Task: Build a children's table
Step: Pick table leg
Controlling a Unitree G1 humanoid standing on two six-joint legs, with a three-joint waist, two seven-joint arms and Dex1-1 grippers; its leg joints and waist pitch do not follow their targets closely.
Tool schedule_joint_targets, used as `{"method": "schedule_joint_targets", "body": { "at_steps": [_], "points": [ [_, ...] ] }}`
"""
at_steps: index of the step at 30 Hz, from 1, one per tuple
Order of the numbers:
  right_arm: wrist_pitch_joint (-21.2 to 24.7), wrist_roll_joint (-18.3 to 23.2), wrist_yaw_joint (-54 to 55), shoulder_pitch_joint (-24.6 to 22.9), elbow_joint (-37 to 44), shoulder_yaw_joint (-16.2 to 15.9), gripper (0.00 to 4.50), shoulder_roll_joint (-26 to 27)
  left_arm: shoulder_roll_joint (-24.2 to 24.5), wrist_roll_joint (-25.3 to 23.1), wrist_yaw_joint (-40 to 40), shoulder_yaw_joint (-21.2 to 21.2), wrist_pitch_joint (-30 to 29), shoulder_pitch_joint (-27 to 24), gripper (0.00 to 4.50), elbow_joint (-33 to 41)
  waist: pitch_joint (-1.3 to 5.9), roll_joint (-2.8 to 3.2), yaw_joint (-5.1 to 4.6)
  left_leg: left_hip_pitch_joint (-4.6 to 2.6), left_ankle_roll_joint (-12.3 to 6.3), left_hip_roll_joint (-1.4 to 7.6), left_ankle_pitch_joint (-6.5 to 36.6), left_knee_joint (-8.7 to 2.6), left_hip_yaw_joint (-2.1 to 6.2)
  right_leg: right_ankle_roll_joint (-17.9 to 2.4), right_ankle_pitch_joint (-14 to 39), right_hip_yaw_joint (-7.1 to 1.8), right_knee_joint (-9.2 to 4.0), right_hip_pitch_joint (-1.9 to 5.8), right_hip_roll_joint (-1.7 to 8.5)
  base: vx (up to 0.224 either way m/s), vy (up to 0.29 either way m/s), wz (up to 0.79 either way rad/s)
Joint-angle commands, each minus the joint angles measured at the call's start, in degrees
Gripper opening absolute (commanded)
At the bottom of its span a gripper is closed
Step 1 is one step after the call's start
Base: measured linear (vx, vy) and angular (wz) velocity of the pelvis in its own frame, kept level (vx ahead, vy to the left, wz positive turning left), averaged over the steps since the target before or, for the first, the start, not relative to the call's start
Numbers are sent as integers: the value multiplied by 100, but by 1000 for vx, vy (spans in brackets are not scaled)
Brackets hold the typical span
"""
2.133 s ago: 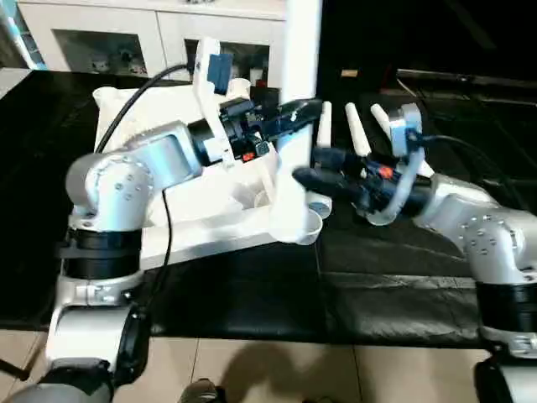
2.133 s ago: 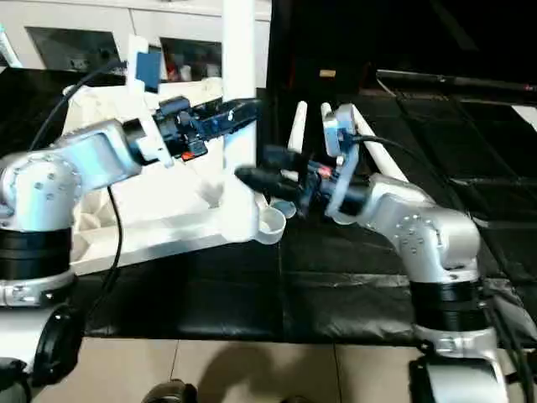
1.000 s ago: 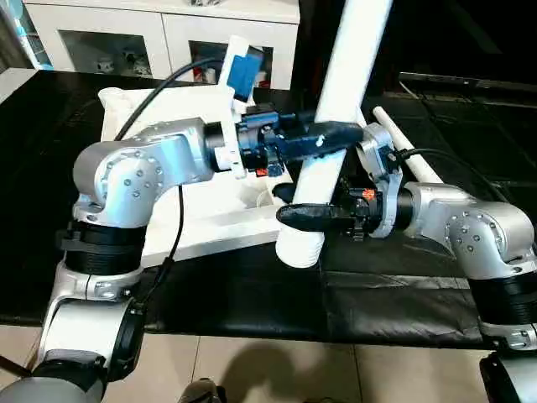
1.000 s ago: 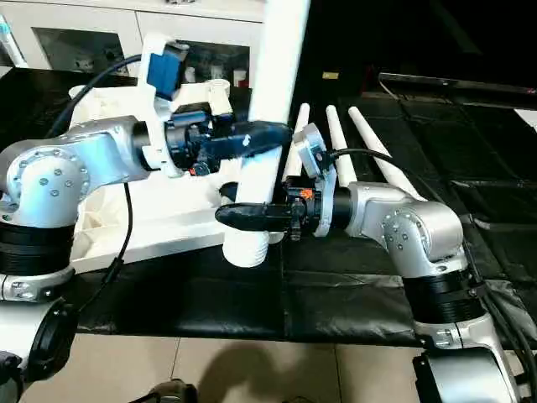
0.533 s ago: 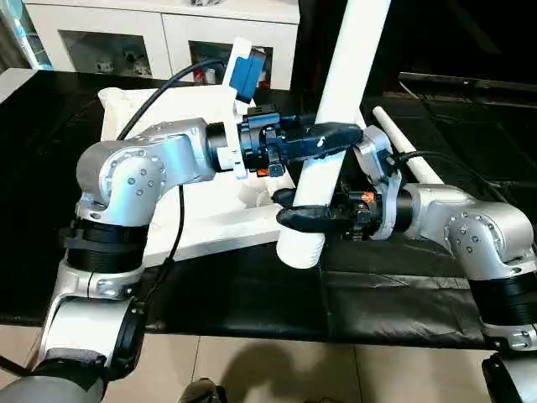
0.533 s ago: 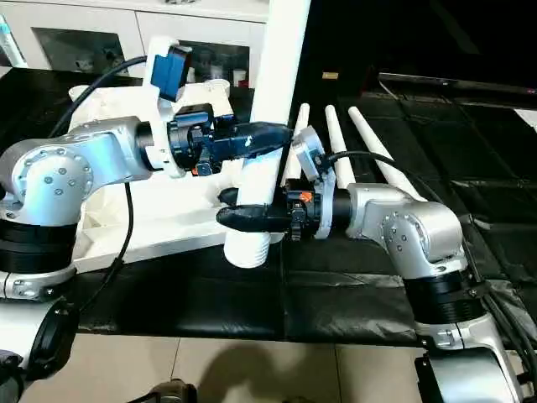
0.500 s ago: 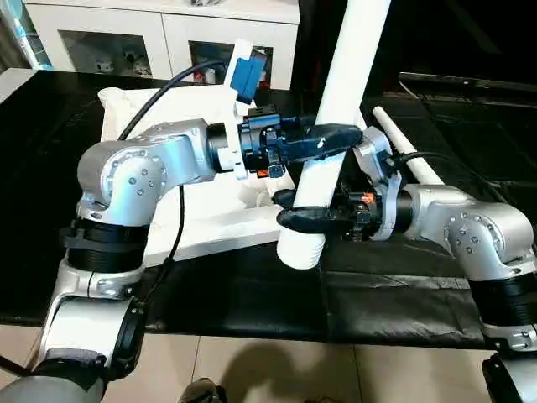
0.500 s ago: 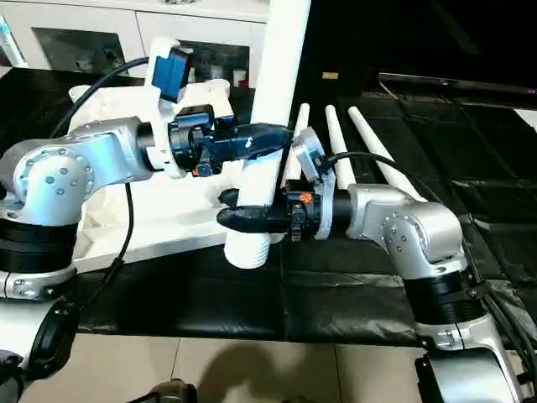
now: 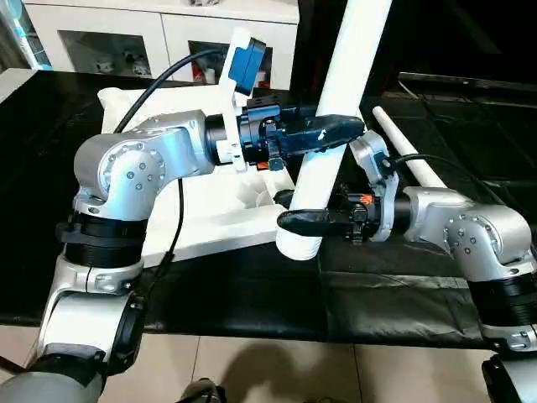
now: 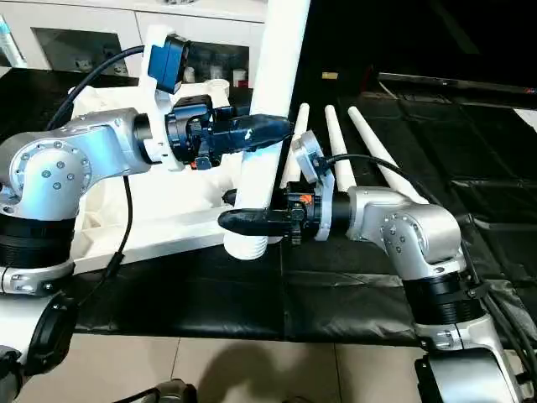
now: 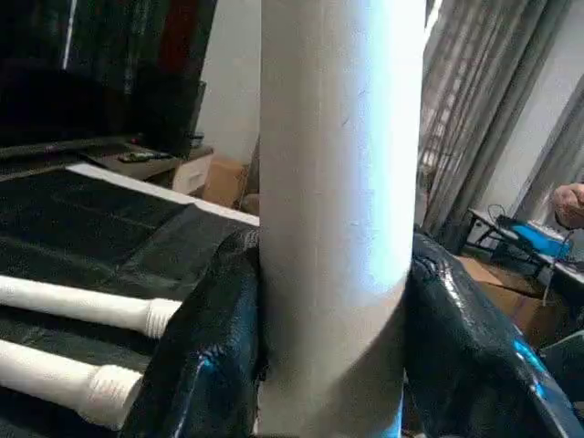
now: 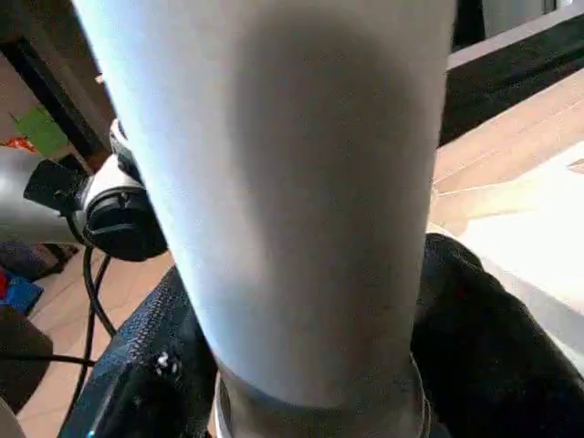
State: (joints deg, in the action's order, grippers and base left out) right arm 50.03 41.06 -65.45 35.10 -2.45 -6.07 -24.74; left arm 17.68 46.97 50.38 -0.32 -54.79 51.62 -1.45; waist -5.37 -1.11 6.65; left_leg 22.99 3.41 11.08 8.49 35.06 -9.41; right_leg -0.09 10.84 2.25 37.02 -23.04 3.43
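Left gripper clamped on upright white leg, mid-shaft. Right gripper lower down, fingers either side of same leg near its threaded end; contact unclear. Beside leg: table top lying underside-up on black mat. Behind leg: spare legs flat. Beyond: white cabinet.

The work surface is covered with a black, slightly creased sheet, and below its near edge lies a floor of pale beige tiles. Behind the surface stands a white cabinet with glass doors and small items on its shelves. The left wrist view shows grey curtains with daylight beside them, a cardboard box and a dark low unit.
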Motion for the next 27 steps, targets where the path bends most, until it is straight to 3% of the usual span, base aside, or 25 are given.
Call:
{"method": "schedule_joint_targets", "body": {
  "at_steps": [1, 10, 14, 16, 27],
  "points": [
    [77, 99, 51, -14, -15, 159, 300, 7, 9, 32, 88, -34, 54, 69, 185, 143, 586, 33, 19, -142, 162, 131, 917, -338, 4, -1328, 721, -192, -420, 316, 369, 0, 0, 0],
    [38, 229, -76, -42, 92, 227, 300, -3, -22, 6, 103, -76, 49, 64, 185, 148, 592, 35, 23, -141, 166, 128, 905, -334, 4, -1338, 678, -192, -415, 323, 370, 0, 0, 0],
    [-11, 92, -139, -92, 122, 50, 300, -101, -42, 4, 85, -69, 51, 78, 185, 142, 588, 21, 26, -138, 161, 130, 902, -337, 3, -1324, 704, -191, -418, 328, 370, 0, 0, 0],
    [-7, 93, -130, -97, 116, 39, 266, -95, -44, -2, 82, -70, 52, 82, 185, 140, 590, 22, 35, -137, 155, 128, 886, -334, 2, -1309, 721, -193, -420, 327, 373, 0, 0, 0],
    [3, 195, -30, -7, -18, 200, 221, 53, -70, 29, 66, -73, 11, 50, 185, 214, 590, 34, 21, -142, 154, 131, 925, -333, 6, -1323, 734, -192, -419, 317, 368, 0, 0, 0]
  ]
}}
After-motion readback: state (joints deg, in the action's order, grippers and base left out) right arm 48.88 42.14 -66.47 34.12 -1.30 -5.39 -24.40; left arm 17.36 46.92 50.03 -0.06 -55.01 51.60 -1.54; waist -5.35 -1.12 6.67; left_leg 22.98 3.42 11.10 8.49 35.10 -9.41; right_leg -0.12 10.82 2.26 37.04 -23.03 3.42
